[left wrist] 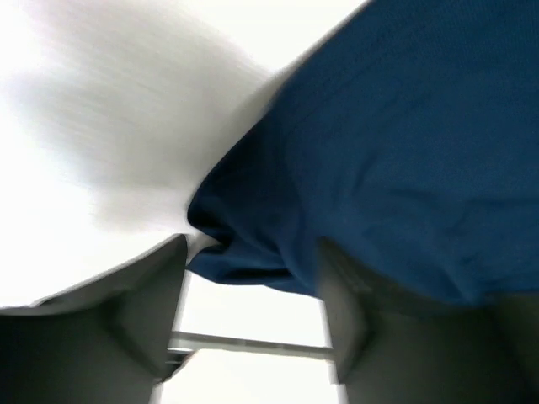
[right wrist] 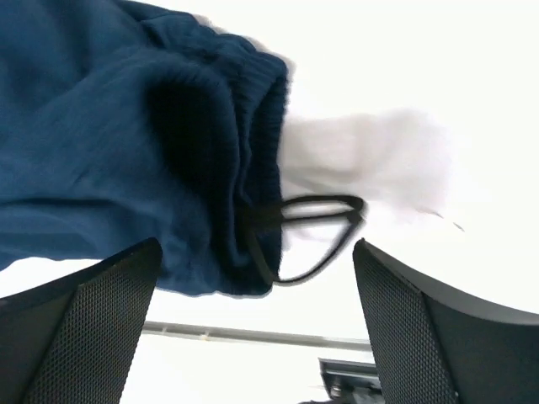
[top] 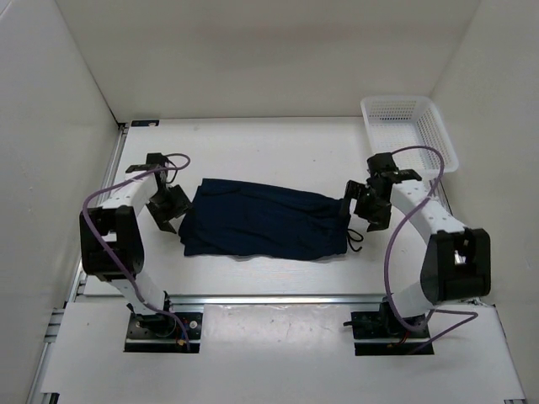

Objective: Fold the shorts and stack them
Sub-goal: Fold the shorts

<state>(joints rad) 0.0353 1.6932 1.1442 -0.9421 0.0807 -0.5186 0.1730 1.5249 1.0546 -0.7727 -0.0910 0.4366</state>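
Note:
The dark navy shorts (top: pixel 265 219) lie flat across the middle of the white table, leg hems to the left, waistband to the right. My left gripper (top: pixel 171 209) is open at the left hem, and the hem corner (left wrist: pixel 253 252) shows just beyond its tips. My right gripper (top: pixel 364 212) is open at the waistband end. The waistband (right wrist: pixel 244 168) and the thin dark drawstring loop (right wrist: pixel 324 220) lie between and ahead of its fingers (right wrist: pixel 93 328). Neither gripper holds fabric.
A white plastic mesh basket (top: pixel 408 130) stands at the back right corner. White walls enclose the table on three sides. A metal rail (top: pixel 269 297) runs along the near edge by the arm bases.

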